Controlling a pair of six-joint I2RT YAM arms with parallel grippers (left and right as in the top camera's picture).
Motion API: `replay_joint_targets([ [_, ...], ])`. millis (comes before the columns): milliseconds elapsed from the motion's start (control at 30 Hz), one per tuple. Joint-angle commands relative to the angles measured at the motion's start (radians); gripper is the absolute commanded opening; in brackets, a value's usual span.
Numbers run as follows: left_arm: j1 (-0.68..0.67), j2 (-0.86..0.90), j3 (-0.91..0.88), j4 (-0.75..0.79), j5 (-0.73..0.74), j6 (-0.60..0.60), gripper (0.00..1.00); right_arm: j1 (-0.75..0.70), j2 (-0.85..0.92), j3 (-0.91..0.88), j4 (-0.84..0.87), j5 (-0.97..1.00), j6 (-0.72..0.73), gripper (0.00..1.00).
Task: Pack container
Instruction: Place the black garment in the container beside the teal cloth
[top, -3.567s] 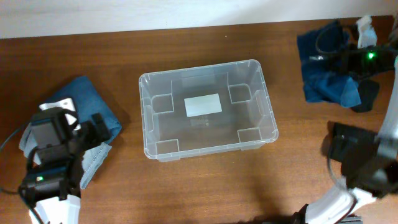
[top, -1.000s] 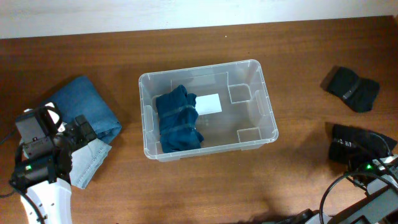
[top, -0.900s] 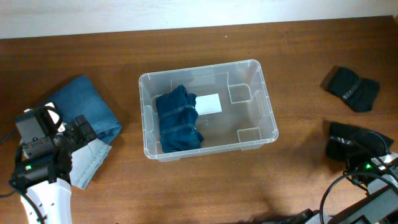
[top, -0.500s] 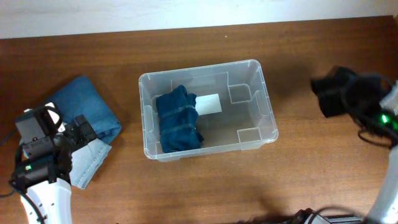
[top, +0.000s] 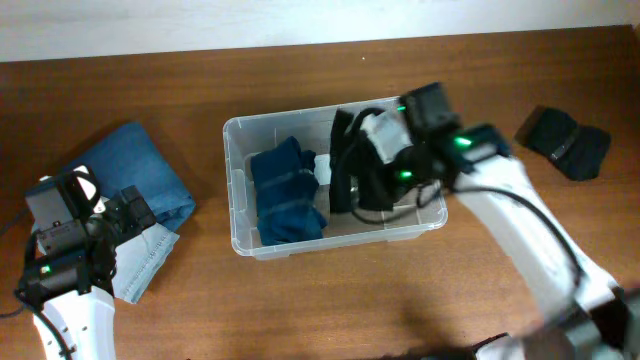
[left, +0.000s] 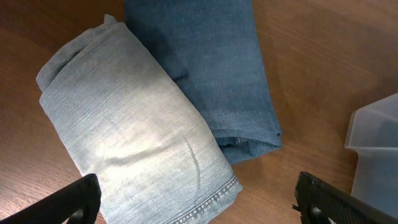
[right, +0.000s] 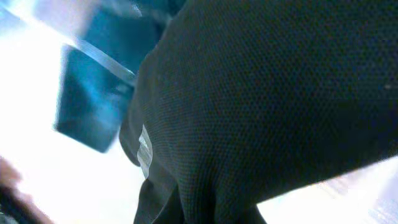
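Right now the container (top: 233, 190) sits open on the table (top: 300, 310), and you can see two things in or over it. A folded dark blue cloth (top: 288, 195) lies on the floor of the container's left half, close to the left wall. Just beside that cloth, a sliver of the white label (top: 323, 166) on the container's base shows. Over the container's right half your right gripper (top: 385, 150) has a black garment (top: 350, 170) clamped; the garment hangs down past the rim into the container, though you cannot tell whether it touches the base. In the right wrist view the black mesh fills the centre and right, with the blue cloth a blur behind it. Your left gripper (left: 196, 198) is well to the left of the container, spread wide and holding nothing, above a roll of light jeans (left: 130, 124). A folded pair of darker jeans (left: 205, 68) lies against the light ones, on the side nearer the container. Well to the right of the container a second black bundle (top: 565, 140) rests on the table.
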Motion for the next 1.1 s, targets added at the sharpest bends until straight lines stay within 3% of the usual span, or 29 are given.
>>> replay_joint_targets([
  [0,0.006,0.002,0.018,-0.002,0.011,-0.006,1.00,0.003,0.119,0.013,0.008,0.082,-0.025,0.04],
  [67,0.006,0.002,0.018,-0.002,0.011,-0.006,0.99,-0.013,0.160,0.013,0.020,0.095,-0.024,0.04],
  [100,0.006,0.002,0.018,-0.002,0.011,-0.006,1.00,-0.021,0.164,0.014,0.026,0.104,-0.022,0.36],
  [133,0.006,0.002,0.018,-0.001,0.011,-0.006,0.99,-0.028,0.161,0.021,0.023,0.114,-0.022,0.99],
  [267,0.006,0.002,0.018,-0.001,0.011,-0.006,0.99,-0.031,0.117,0.211,-0.105,0.163,-0.011,0.98],
  [467,0.006,0.002,0.018,-0.002,0.011,-0.006,0.99,-0.147,0.017,0.477,-0.134,0.328,0.212,0.98],
  [600,0.006,0.002,0.018,-0.002,0.011,-0.006,1.00,-0.431,-0.001,0.480,-0.150,0.257,0.282,0.98],
  [767,0.006,0.002,0.018,-0.002,0.011,-0.006,0.99,-0.936,0.137,0.359,-0.079,-0.051,0.257,0.98],
  [933,0.006,0.002,0.018,-0.002,0.011,-0.006,0.99,-1.150,0.377,0.325,0.041,-0.208,0.211,0.98],
  [1067,0.006,0.002,0.018,-0.003,0.011,-0.006,0.99,-1.191,0.496,0.325,0.135,-0.256,0.205,0.98],
])
